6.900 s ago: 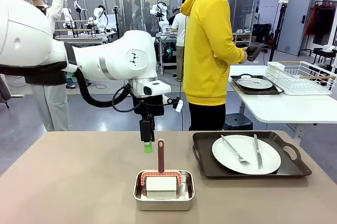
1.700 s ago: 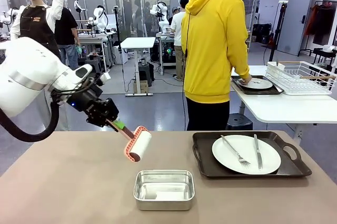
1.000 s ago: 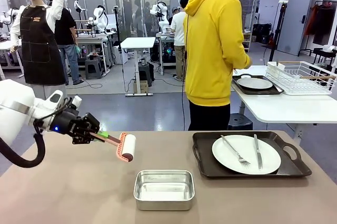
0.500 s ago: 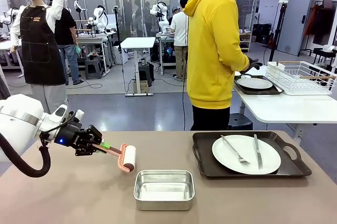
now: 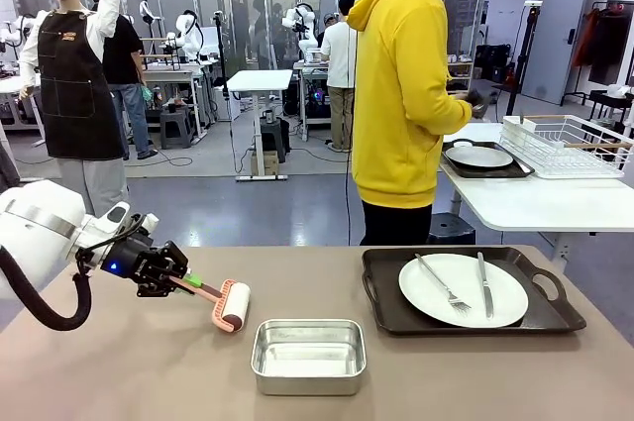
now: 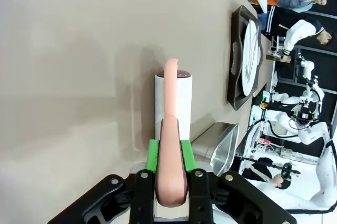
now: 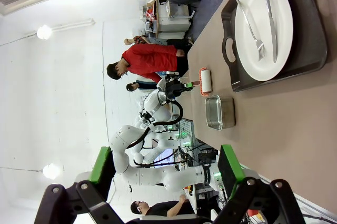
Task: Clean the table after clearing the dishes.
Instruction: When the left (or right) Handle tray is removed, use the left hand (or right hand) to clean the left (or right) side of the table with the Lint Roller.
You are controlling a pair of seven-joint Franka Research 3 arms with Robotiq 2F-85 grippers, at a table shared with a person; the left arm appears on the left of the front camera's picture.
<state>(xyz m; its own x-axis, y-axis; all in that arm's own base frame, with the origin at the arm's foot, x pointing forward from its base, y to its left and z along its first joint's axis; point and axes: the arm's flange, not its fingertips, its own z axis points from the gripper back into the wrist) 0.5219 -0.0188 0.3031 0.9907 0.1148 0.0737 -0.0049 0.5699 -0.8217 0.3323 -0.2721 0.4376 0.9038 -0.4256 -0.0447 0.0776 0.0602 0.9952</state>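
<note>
My left gripper (image 5: 184, 281) is shut on the pink handle of a lint roller (image 5: 235, 305), whose white roll is down at the taupe table (image 5: 119, 371), left of centre; whether it touches I cannot tell. In the left wrist view, green pads (image 6: 152, 155) clamp the handle (image 6: 171, 176) and the roll (image 6: 174, 97) points along the tabletop. A white plate (image 5: 464, 289) with fork and knife lies on a dark tray (image 5: 381, 292) at the right. My right gripper (image 7: 166, 174) is open above the table, looking at that plate (image 7: 263, 21).
A small steel pan (image 5: 309, 355) stands near the front edge, just right of the roller. A person in a yellow hoodie (image 5: 401, 94) stands behind the table, hands at a second tray with a plate (image 5: 482, 157) on a white side table with a wire rack (image 5: 565, 144).
The left arm has taken the roller out of the pan and carried it to the left. The person keeps handling things at the side table. The tray and pan have not moved.
</note>
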